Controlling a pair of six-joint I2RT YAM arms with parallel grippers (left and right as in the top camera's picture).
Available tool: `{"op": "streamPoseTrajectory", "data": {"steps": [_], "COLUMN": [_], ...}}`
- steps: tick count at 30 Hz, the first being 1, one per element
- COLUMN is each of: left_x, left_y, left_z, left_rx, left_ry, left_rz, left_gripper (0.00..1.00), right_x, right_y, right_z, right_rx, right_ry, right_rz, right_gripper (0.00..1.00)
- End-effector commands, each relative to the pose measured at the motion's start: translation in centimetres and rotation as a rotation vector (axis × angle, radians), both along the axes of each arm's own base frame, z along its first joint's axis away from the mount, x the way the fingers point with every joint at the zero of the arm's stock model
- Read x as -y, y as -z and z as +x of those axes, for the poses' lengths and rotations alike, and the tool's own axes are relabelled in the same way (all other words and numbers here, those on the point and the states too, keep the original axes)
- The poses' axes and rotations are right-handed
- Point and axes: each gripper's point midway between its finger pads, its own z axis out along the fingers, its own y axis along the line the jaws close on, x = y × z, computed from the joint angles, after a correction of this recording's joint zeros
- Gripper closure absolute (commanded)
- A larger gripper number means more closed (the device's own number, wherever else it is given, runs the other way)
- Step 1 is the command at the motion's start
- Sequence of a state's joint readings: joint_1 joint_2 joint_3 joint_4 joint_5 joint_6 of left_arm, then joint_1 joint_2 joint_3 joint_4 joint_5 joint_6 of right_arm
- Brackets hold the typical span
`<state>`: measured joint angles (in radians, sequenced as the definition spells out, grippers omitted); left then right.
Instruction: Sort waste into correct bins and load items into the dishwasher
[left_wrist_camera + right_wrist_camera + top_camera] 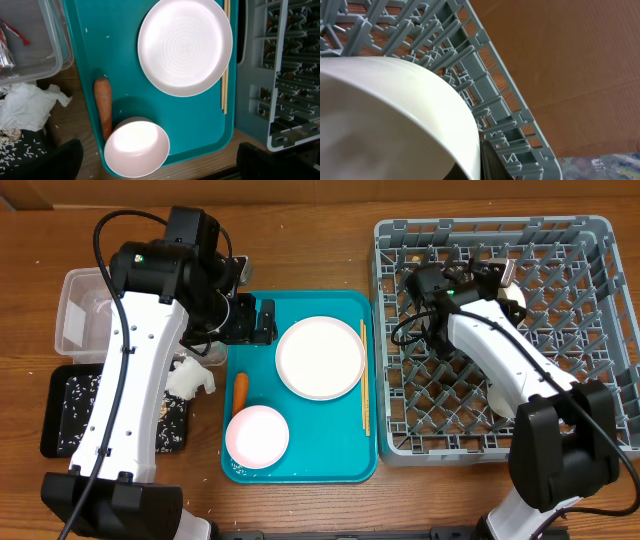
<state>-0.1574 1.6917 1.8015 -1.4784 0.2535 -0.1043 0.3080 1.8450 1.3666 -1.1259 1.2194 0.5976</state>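
- My right gripper (pixel 500 278) clenches a white dish (pixel 395 110), probably a plate, inside the grey rack (pixel 485 85).
- My left gripper (pixel 262 321) hangs spread wide over the teal tray (pixel 330 440).

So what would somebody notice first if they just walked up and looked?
Probably the bright teal tray in the middle, with a big white plate, a pink bowl and a carrot on it. Next, the grey rack on the right, where the right gripper holds a white dish.
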Motion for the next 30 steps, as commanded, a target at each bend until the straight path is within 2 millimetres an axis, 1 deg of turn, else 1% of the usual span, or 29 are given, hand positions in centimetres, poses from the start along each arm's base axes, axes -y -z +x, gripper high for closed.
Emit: {"op": "streamPoseTrajectory", "data": {"steps": [1, 4, 11, 13, 22, 30], "left_x": [0.2, 0.2, 0.2, 0.2, 0.2, 0.2], "left_y": [-0.3, -0.3, -0.3, -0.3, -0.3, -0.3], "left_z": [0.1, 0.1, 0.1, 0.1, 0.1, 0.1], "left_rx": [0.012, 0.012, 0.012, 0.012, 0.012, 0.012], "left_ry": [0.013, 0.013, 0.013, 0.013, 0.013, 0.013], "left_rz": [0.002, 0.002, 0.002, 0.002, 0.002, 0.002], "left_gripper": [0.00, 0.00, 0.00, 0.00, 0.00, 0.00], "right_x": [-0.4, -1.5, -4.9, -5.5, -7.1, -10.6], "right_y": [1.0, 1.8, 2.4, 2.4, 3.0, 3.3], "right_z": [0.0, 0.1, 0.4, 0.4, -0.2, -0.7], "right_rx": [-0.026, -0.034, -0.032, -0.028, -0.072, -0.087], "right_ry": [-0.009, -0.030, -0.114, -0.127, -0.168, -0.258], "right_rz": [0.020, 0.065, 0.101, 0.104, 0.127, 0.140], "right_gripper": [0.96, 0.96, 0.94, 0.93, 0.93, 0.91]}}
